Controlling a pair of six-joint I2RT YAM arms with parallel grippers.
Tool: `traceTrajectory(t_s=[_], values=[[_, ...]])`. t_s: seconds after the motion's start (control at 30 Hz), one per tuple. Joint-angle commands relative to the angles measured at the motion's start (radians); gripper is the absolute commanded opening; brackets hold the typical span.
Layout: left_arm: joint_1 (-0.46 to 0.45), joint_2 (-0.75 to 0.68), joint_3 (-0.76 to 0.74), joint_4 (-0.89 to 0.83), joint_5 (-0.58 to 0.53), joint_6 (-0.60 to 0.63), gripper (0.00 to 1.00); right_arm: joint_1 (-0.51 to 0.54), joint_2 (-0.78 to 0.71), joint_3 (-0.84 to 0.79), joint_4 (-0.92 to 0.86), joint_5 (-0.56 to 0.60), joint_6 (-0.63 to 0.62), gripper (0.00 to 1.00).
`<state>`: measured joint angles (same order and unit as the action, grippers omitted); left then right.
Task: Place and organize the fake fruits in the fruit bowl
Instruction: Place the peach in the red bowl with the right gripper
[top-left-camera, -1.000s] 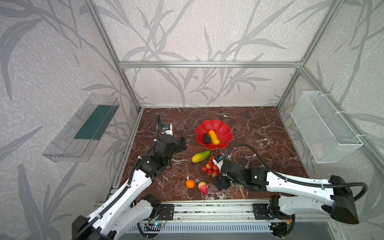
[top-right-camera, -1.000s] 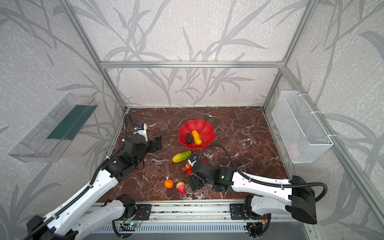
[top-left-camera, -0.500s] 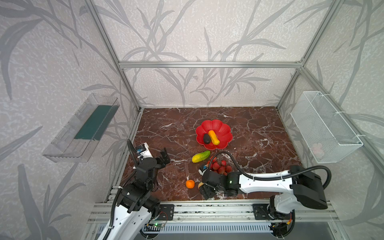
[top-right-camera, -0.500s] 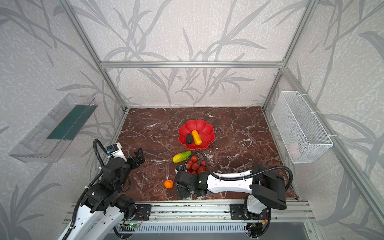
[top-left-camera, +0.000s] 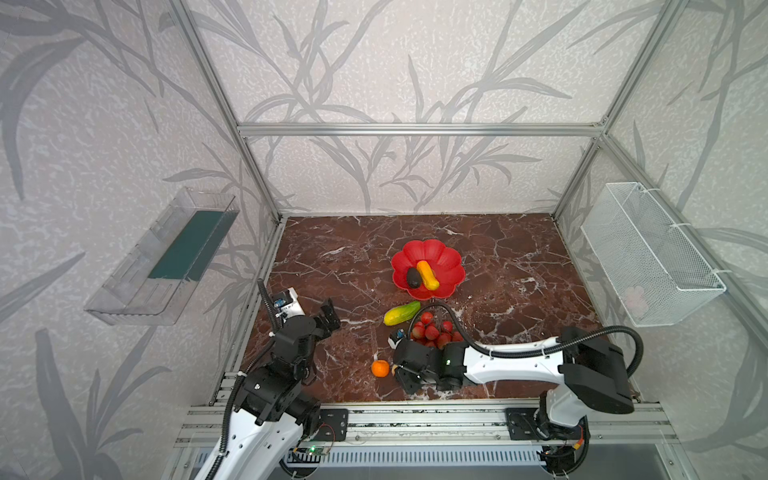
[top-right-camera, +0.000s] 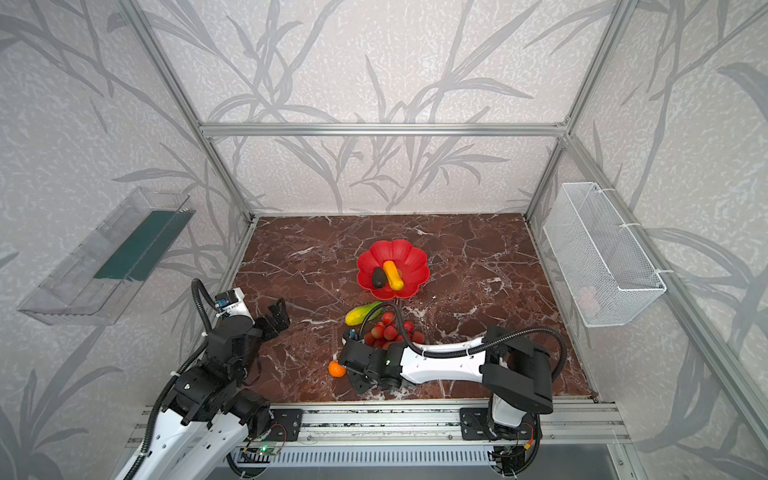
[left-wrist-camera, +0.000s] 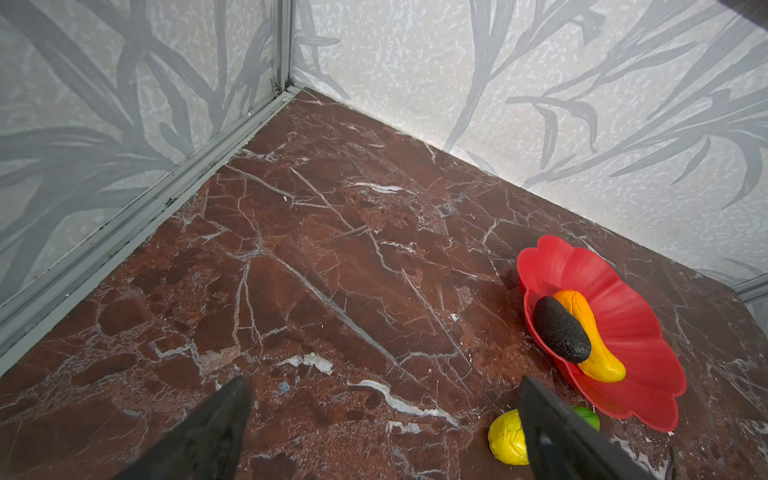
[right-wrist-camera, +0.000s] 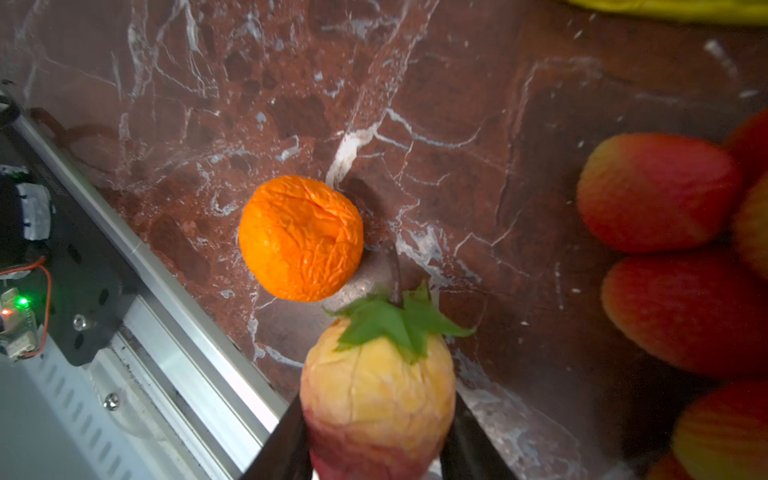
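Right wrist view: the right gripper (right-wrist-camera: 376, 419) pinches the soft pink-yellow plastic peach (right-wrist-camera: 376, 386), with the wrinkled small orange (right-wrist-camera: 300, 237) just past its tips; lift straight up, then carry it to the scalloped red fruit bowl (top-left-camera: 448, 258), well apart

We find bare marble tabletop (top-left-camera: 332, 257) across the upper left and whole right side in both top views. The lower middle is crowded: mango (top-left-camera: 401, 313), red berries (top-left-camera: 432, 330) and small orange (top-left-camera: 380, 368) lie close together, with the right arm (top-left-camera: 519, 363) and its black cable (top-left-camera: 436, 304) stretched over the berries. The mango lies just below the fruit bowl (top-left-camera: 451, 259), leaving its lower edge clear; its upper and right rims stand free. In the right wrist view the small orange sits just beside the peach (right-wrist-camera: 376, 374) pinched in the right gripper (right-wrist-camera: 377, 409).
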<state>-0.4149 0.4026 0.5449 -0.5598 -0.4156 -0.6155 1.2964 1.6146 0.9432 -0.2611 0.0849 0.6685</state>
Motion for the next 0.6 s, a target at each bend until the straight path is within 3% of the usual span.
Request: traceTrajectory(t_s=[0.0, 0.23, 0.4, 0.57], values=[[0.007, -0.007, -0.027, -0.084, 0.021, -0.063, 0.99, -0.043, -0.133, 0.051, -0.057, 0.082, -0.078, 0.40], [0.006, -0.019, -0.071, -0.114, 0.185, -0.180, 0.94, -0.391, -0.241, 0.096, -0.067, 0.042, -0.272, 0.39], [0.006, 0.000, -0.127, -0.072, 0.353, -0.217, 0.90, -0.599, -0.131, 0.172, -0.041, -0.053, -0.361, 0.40], [0.002, 0.028, -0.155, -0.031, 0.470, -0.235, 0.88, -0.708, 0.050, 0.300, -0.037, -0.102, -0.429, 0.40]])
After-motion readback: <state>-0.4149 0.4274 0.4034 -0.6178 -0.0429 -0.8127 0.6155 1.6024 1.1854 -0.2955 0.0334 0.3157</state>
